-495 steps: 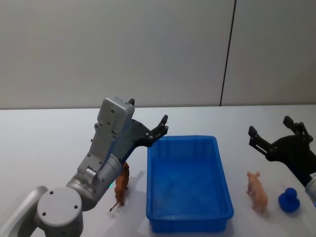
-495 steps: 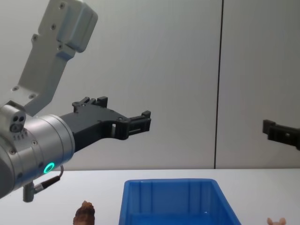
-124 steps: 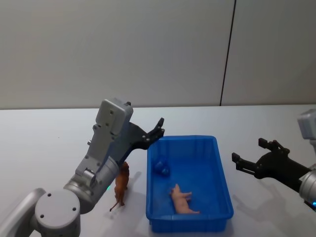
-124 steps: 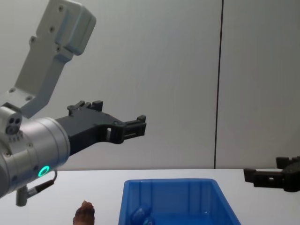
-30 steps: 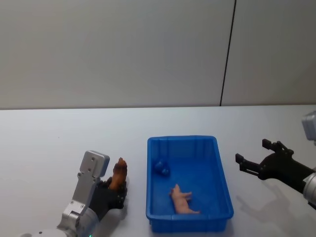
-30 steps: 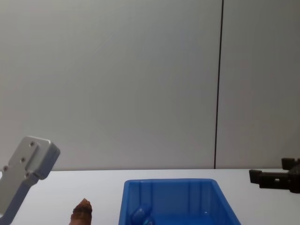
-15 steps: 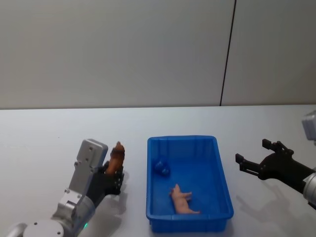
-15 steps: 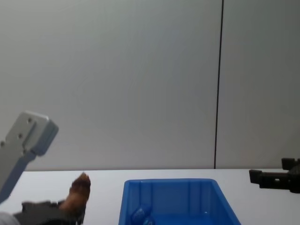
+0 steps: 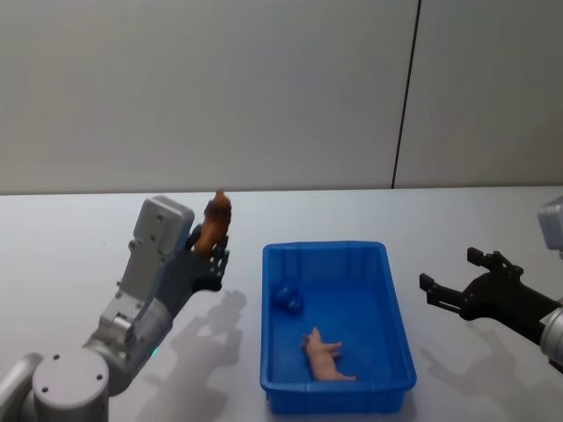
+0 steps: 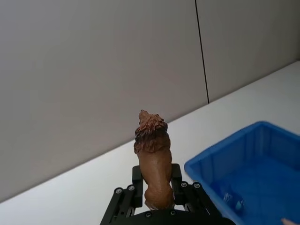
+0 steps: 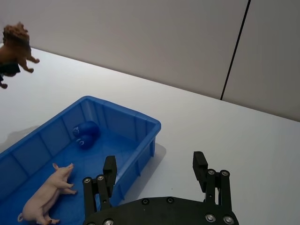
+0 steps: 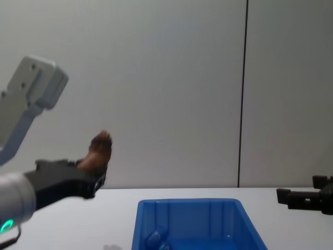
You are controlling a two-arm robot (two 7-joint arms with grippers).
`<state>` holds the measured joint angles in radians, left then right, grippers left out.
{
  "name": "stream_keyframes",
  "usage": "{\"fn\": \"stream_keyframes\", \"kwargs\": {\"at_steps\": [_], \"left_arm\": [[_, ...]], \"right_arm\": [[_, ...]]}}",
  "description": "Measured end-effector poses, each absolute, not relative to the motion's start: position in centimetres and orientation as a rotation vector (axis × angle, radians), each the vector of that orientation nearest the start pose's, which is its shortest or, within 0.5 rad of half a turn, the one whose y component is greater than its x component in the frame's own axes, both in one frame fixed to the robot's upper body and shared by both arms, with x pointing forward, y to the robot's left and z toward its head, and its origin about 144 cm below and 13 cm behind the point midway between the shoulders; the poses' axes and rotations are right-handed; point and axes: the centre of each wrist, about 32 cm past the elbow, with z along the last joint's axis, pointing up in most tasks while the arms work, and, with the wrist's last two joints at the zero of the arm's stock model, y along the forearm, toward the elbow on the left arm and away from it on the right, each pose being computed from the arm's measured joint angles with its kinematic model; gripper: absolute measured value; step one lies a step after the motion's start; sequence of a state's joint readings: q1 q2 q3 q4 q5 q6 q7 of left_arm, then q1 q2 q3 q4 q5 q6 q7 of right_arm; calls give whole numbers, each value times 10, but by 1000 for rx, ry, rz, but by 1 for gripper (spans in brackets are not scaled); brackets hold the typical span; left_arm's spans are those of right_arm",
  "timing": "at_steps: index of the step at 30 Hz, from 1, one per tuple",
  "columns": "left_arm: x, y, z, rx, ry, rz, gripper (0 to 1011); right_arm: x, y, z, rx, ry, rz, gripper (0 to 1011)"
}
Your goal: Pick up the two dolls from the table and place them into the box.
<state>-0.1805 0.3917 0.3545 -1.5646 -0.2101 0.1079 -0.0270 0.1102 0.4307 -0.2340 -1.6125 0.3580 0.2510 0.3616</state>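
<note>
The left hand (image 9: 208,257) is clamped on the brown doll (image 9: 214,223) and holds it in the air, just left of the box (image 9: 400,347), above the worktop (image 9: 70,237). The pink doll (image 9: 326,355) lies inside the box (beside a small blue toy (image 9: 287,298)). The right hand (image 9: 464,282) waits to the right, fingers apart. I think the carry step is in hand; next comes a move over the box and a release.

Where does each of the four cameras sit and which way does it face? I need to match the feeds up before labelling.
Head: high, looking down at the blue box, both arms showing.
Chest: low, facing the wall across the table; left claw holds the brown lion.
Left wrist: behind that claw, facing the lion and box corner.
Right wrist: behind the open right claw, facing the box with the pink pig.
Shared: lion and box appear in all four.
</note>
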Motion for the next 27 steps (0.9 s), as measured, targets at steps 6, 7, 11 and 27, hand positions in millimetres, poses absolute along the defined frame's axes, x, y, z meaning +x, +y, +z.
{"fn": "stream_keyframes", "kwargs": {"at_steps": [6, 7, 11, 27], "left_arm": [[499, 230, 1189, 158, -170, 1197, 357], [500, 228, 1190, 153, -172, 1192, 357], [504, 221, 1192, 136, -178, 1167, 357], [514, 200, 1187, 138, -140, 1062, 357]], "right_arm": [[481, -278, 1184, -206, 100, -988, 1001], [481, -278, 1184, -206, 100, -988, 1001], [481, -278, 1184, -206, 100, -988, 1001], [481, -278, 1184, -206, 100, -988, 1001]]}}
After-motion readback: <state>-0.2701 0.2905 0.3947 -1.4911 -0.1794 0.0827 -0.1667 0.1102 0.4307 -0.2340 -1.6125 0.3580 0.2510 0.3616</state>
